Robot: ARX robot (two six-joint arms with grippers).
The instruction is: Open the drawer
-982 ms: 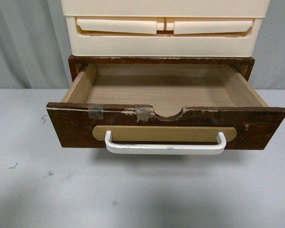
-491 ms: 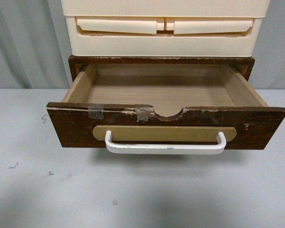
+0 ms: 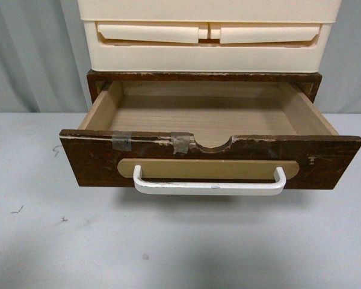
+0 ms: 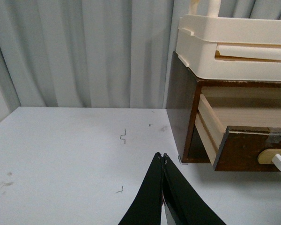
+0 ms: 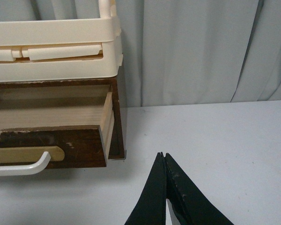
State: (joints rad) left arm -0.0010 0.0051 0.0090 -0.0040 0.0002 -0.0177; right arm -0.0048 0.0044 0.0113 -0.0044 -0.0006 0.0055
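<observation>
1. Dark brown wooden drawer (image 3: 210,159) stands pulled far out of its case under the cream plastic drawers (image 3: 207,45), over the grey bench (image 3: 180,247); any further pull risks it dropping free.
2. White bar handle (image 3: 209,188) hangs untouched.
3. Left tool (image 4: 163,159) and right tool (image 5: 165,158) hover over the bench beside the case, tips pressed together, empty.

No lettering, numbers or brand marks to read anywhere in my views right now. The drawer (image 3: 210,161) front carries only scuffs and bits of tape, and the cream plastic drawers (image 3: 208,37) above it are blank. The table (image 3: 180,247) shows just small dark scratches, not characters.
</observation>
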